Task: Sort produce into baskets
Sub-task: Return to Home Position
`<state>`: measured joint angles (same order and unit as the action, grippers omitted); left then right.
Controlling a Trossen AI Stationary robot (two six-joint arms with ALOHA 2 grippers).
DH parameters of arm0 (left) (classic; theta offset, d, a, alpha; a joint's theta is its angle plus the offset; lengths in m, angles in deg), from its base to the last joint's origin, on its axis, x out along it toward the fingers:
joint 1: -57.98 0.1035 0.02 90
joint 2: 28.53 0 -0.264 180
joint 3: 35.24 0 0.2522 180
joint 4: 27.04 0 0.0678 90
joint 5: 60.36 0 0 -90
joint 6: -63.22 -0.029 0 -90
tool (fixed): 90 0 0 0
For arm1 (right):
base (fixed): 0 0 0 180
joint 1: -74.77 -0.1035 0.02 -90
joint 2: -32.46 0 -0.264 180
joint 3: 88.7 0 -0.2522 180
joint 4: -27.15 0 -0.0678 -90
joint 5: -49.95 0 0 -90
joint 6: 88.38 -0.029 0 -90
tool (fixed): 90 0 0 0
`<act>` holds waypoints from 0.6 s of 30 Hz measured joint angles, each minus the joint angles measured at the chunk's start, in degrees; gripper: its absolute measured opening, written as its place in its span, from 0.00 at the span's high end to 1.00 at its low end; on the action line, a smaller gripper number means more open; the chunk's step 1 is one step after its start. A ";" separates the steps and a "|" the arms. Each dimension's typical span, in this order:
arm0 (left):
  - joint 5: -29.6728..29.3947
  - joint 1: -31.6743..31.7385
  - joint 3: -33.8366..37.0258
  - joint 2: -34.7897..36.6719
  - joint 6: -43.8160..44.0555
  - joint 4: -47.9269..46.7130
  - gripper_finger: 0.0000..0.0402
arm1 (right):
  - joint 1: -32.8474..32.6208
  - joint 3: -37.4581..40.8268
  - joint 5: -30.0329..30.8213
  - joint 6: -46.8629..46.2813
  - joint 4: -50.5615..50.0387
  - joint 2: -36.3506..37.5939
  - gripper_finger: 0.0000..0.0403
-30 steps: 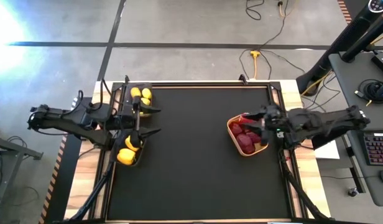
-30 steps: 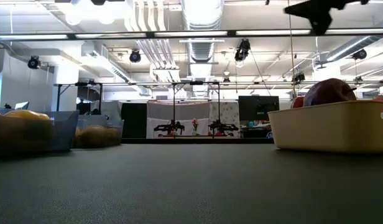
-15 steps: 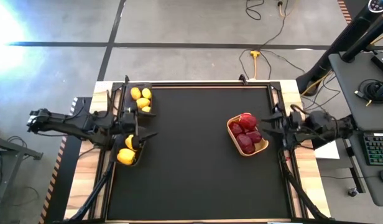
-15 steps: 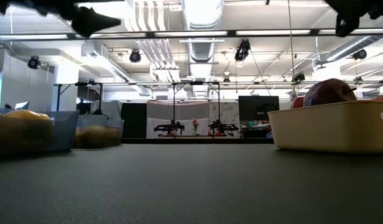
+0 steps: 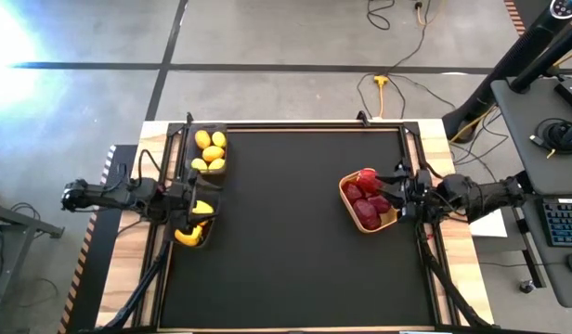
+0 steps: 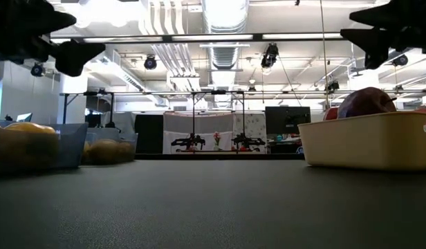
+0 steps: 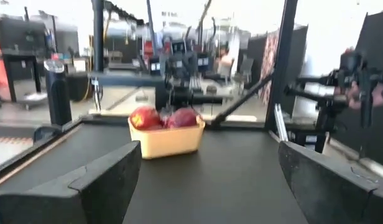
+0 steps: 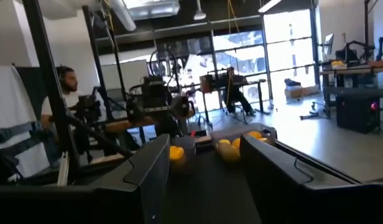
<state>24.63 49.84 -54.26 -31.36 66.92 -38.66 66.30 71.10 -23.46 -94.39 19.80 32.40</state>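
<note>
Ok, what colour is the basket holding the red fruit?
Pale yellow-tan; the basket shows best in the left wrist view.

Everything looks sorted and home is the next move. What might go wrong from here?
1. The right claw hangs open above the tan basket at its right edge, where dark red produce is heaped above the rim. A dip while retreating might knock a piece out.
2. The left claw is open over the lower black basket in the high view. A low swing could snag its plastic wall and drag it, possibly spilling the yellow produce.
</note>
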 joint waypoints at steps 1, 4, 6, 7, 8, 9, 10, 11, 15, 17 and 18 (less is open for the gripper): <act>0.00 0.00 1.26 1.20 0.01 1.27 0.10 | 0.00 0.74 0.00 0.00 1.32 -0.12 0.54; 0.09 0.00 4.23 2.89 -0.04 3.26 0.10 | 0.00 3.12 -0.01 0.55 5.94 -1.00 0.54; 1.16 0.00 4.66 2.62 0.05 2.06 0.10 | 0.00 5.27 0.02 1.78 8.63 -1.14 0.54; 1.46 0.00 4.64 2.53 0.07 0.88 0.10 | 0.00 5.74 -0.03 1.87 8.22 -1.14 0.54; 1.53 0.00 4.66 2.57 0.09 0.13 0.10 | 0.00 5.73 -0.05 1.67 7.62 -1.11 0.54; 1.53 0.00 4.66 2.78 -0.03 -0.15 0.10 | 0.00 5.73 -0.14 0.67 7.01 -1.17 0.54; 1.51 0.00 4.66 2.82 -0.48 0.03 0.10 | 0.00 5.73 0.10 -0.23 7.14 -1.35 0.54; 1.53 0.00 4.66 2.83 -1.29 1.11 0.10 | 0.00 5.73 0.08 -0.41 7.31 -1.43 0.54; 1.55 0.00 4.66 2.79 -3.23 0.73 0.10 | 0.15 5.73 0.42 1.59 6.18 -1.31 0.54; 1.93 0.00 4.66 2.50 -3.23 -0.57 0.11 | 0.39 5.73 1.07 1.92 4.53 -1.16 0.54; 2.64 0.00 4.66 2.00 -3.23 -0.65 0.11 | 0.39 5.73 1.55 1.98 2.82 -1.16 0.54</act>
<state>27.26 49.84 -49.60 -29.36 63.69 -39.31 66.70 76.83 -21.91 -92.41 22.62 31.25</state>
